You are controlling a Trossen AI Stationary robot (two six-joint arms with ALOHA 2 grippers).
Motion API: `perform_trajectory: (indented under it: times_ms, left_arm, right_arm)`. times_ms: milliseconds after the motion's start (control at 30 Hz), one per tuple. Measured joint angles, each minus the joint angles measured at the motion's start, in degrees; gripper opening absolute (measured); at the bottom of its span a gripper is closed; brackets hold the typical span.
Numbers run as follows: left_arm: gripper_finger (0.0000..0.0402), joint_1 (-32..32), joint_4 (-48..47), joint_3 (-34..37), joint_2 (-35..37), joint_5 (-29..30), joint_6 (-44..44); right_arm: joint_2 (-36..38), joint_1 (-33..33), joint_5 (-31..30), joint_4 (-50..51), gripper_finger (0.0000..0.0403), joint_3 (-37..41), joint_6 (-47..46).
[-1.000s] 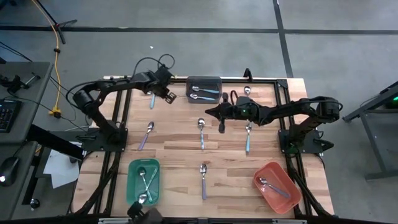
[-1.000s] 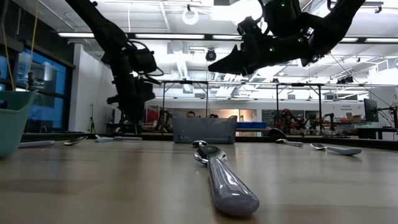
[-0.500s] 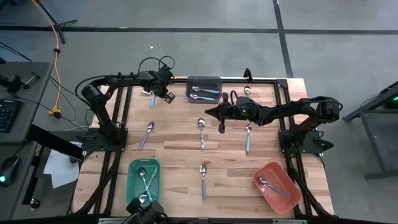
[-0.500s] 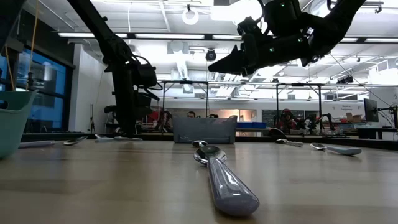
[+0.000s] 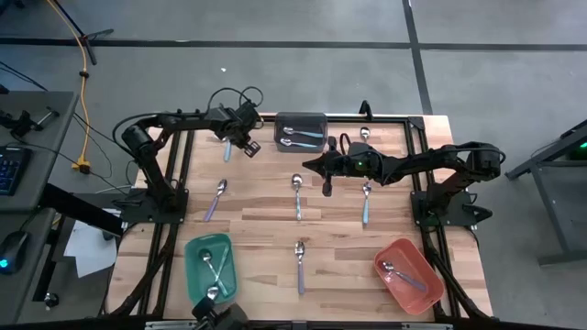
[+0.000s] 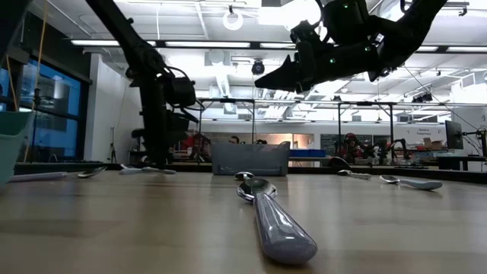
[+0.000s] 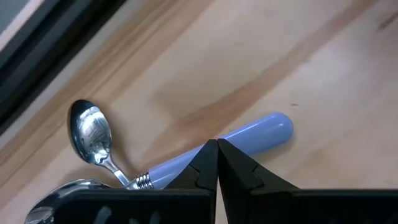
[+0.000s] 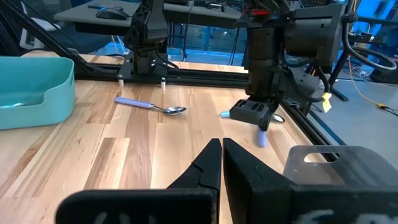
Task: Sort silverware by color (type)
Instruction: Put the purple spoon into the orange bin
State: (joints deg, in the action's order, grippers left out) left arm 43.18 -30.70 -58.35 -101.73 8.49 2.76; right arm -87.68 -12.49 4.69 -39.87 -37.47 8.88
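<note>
Counter (image 5: pixel 266 197): loose spoons spread apart for picking.
Bins, three: sorted spoons inside.
Right gripper (image 5: pixel 307 165): mid-counter, aloft, jaws clenched, idle.
Left gripper (image 7: pixel 217 149): jaws clenched above blue-handled spoon (image 7: pixel 249 138), far edge, likely next pick.

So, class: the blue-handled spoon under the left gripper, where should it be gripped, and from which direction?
Grip the blue-handled spoon across its straight handle, coming from straight above. It lies flat on the table, and the handle is thicker than the thin neck. The left gripper hovers over the handle.
</note>
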Motion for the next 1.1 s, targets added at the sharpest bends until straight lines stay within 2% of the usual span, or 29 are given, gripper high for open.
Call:
perform_trajectory:
  times_ms: [367,600,700,833,967,1100]
  left_arm:
    - [0.0000,-5.60,-0.98,0.02,1.72,-3.94,1.66]
    - [0.0000,-11.11,4.39,2.88,8.54,-3.28,4.70]
    - [0.0000,-14.14,10.16,8.00,14.71,-3.08,7.27]
    - [0.0000,-19.13,21.81,18.64,24.67,-2.95,11.99]
    - [0.0000,-24.91,32.59,28.71,33.56,-1.24,14.61]
    - [0.0000,-30.66,38.84,36.30,40.33,4.25,15.13]
  right_arm:
    - [0.00,0.00,0.02,0.65,0.0000,0.00,0.00]
    - [0.00,0.00,0.00,1.09,0.0000,0.00,-0.02]
    - [0.00,0.24,-1.12,1.14,0.0000,0.00,-0.23]
    - [0.00,0.87,-4.57,3.65,0.0000,-1.05,-2.76]
    - [-0.92,1.72,-7.19,13.61,0.0005,-7.41,-5.89]
    - [-5.72,2.16,-8.20,18.62,0.0023,-14.56,-6.39]
